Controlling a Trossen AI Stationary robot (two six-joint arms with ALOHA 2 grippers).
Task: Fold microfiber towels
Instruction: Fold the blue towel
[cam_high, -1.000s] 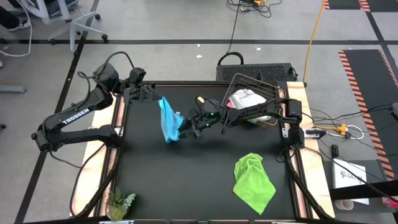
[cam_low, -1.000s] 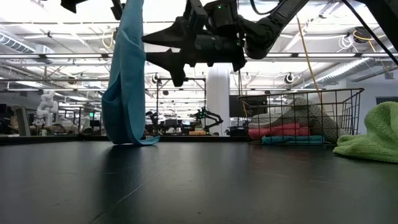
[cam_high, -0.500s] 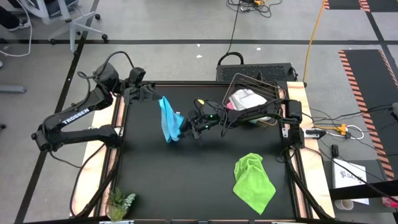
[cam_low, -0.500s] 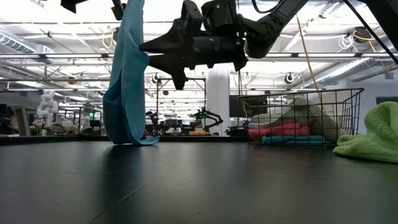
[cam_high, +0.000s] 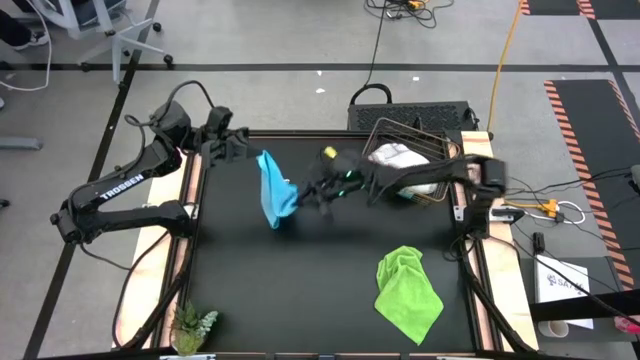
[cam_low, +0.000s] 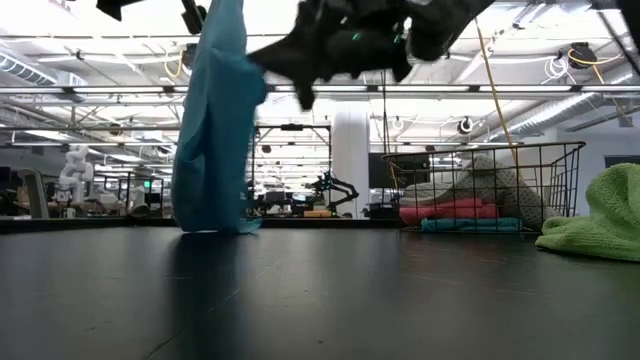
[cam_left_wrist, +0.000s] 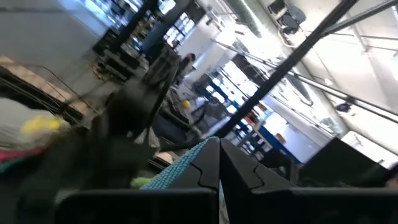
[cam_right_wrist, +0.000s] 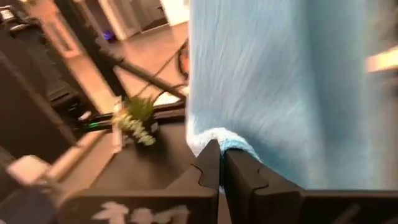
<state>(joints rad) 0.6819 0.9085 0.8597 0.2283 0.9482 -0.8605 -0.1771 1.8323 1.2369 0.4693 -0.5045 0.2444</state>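
Observation:
A light blue microfiber towel (cam_high: 271, 188) hangs over the table's far left part, and its lower end (cam_low: 212, 224) reaches the table. My left gripper (cam_high: 248, 153) is shut on the towel's top. My right gripper (cam_high: 297, 193) reaches in level from the right and is shut on the towel's side; in the low view it is blurred (cam_low: 268, 58). A lime green towel (cam_high: 407, 290) lies crumpled on the table's near right part. Folded towels lie in the wire basket (cam_high: 432, 143) at the far right. My left gripper pinches the towel's top end (cam_left_wrist: 189, 163) between its two shut fingers, pointing about level from the table's far left. The towel hangs below it. My right gripper pinches a rolled side edge of the hanging towel (cam_right_wrist: 229, 140) between its two fingers, level, from the table's right. That edge bulges toward the gripper (cam_low: 252, 85).
The wire basket (cam_low: 560, 150) holds pink, blue and white-grey folded towels. A small green plant (cam_high: 192, 325) stands at the near left corner. The black table top (cam_high: 300, 280) is bare between the hanging towel and the green towel.
My right gripper has shut on the hanging towel's side edge and risen with it. The towel's middle is drawn toward the right, and its trailing tail has pulled in from the table. My left gripper has kept its place.

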